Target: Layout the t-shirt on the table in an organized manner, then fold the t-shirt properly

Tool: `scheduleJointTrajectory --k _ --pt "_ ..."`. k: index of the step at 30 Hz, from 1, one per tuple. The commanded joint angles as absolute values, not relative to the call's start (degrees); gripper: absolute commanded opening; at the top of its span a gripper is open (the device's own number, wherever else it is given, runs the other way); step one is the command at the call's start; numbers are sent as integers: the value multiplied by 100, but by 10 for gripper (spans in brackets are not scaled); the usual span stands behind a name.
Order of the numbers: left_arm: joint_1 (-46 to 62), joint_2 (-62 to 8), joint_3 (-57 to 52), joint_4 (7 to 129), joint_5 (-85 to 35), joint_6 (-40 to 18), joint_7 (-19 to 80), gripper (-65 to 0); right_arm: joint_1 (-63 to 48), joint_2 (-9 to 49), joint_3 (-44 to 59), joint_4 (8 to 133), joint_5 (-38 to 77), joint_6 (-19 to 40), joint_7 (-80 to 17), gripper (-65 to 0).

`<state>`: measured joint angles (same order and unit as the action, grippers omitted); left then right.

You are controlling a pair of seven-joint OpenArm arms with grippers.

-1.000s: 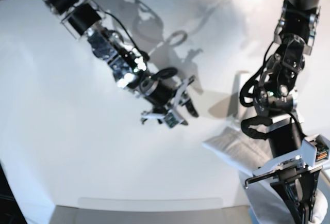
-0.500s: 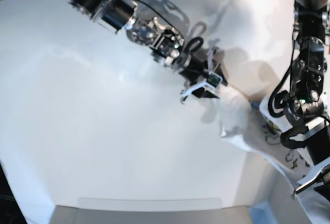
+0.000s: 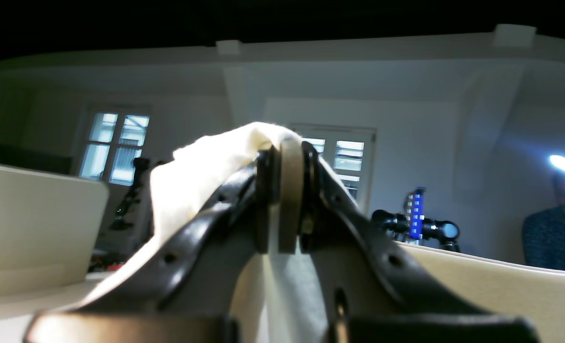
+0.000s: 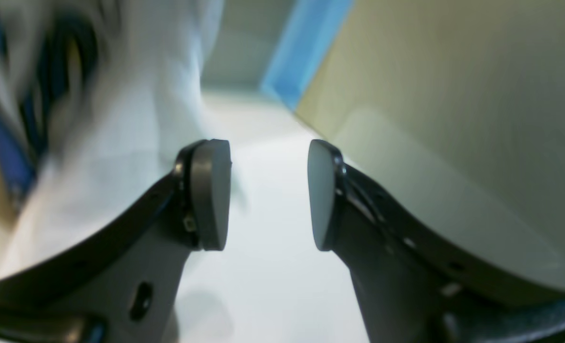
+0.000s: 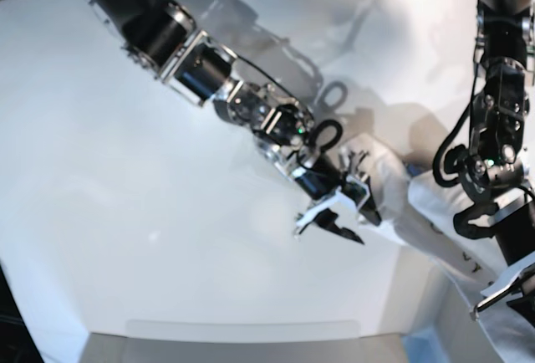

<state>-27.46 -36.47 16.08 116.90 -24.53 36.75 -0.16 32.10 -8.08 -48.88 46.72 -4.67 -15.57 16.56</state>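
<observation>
Left gripper (image 3: 282,190) clamped on white fold of t-shirt (image 3: 206,162); only left wrist view shows grip. Right gripper (image 4: 268,190) part open, empty, beside hanging shirt. Base view: shirt at table (image 5: 125,171) right near edge.

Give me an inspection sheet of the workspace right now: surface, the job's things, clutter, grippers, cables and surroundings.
Surface: white table, bare over its visible left and middle.
Job's things: t-shirt bunched at the table's right side, not laid out.
Clutter: nothing seen.
Grippers: left gripper shut on a fold of the t-shirt; right gripper open, nothing between its fingers, beside the cloth.
Cables: black cable loops on the left arm, another by the right wrist.
Surroundings: windows, a person at far right, both in the left wrist view.
</observation>
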Motion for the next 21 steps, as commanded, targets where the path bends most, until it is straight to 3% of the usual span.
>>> scheduleJointTrajectory --k 1,9,21 --pt "-2888 -3705 1569 11767 -2360 3662 -180 -616 3459 -892 -4866 4769 -479 -1420 1745 -383" --pt "-2879 -3688 1578 11767 -2360 3662 -154 -616 3916 -900 -5314 4567 -435 -1191 1385 -383" --pt "-2879 -3688 1578 11767 -2360 3662 -154 -616 3688 -900 -5956 4637 -66 -1191 1376 -383"
